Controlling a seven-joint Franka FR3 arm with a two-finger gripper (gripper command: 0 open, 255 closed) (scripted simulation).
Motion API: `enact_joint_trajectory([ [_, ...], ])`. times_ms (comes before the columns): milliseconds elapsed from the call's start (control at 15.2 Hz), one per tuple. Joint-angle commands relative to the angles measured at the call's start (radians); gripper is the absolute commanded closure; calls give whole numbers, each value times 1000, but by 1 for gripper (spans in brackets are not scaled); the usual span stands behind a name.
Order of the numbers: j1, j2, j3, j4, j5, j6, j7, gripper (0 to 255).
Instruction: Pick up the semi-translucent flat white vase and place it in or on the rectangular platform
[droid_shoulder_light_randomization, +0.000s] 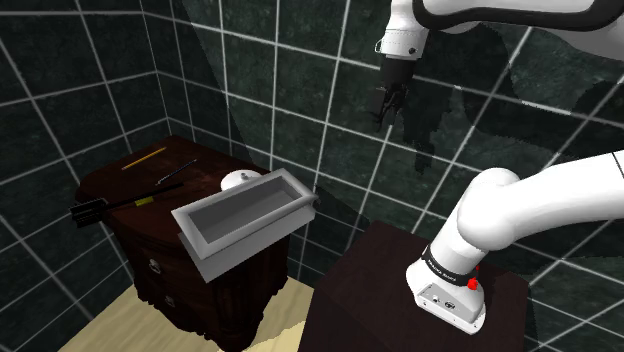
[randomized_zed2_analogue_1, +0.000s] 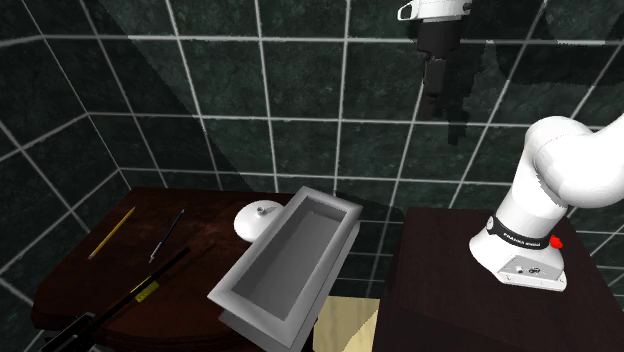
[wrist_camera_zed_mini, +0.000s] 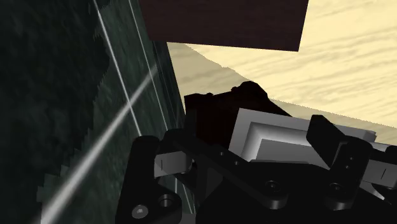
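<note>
White and flat, the vase (droid_shoulder_light_randomization: 238, 180) sits by the back edge of the dark dresser (droid_shoulder_light_randomization: 190, 160), just beside the far long side of the grey tray (droid_shoulder_light_randomization: 225, 193). The tray is tipped and hangs off the dresser's edge. The gripper (droid_shoulder_light_randomization: 386, 118) is high up by the tiled wall. It points down, and its two fingers are apart with nothing between them. The vase is far below it and off to the shoulder view's left, with the tray in between. I think the gripper has to go down and over the tray to reach it. The vase is round and low, so a grab from the top looks best.
</note>
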Motion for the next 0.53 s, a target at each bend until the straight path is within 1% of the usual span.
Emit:
enact_joint_trajectory([
  [0, 0, 0, 0, 0, 0, 0, 0, 0],
  [462, 24, 196, 74, 6, 29, 223, 70, 0],
])
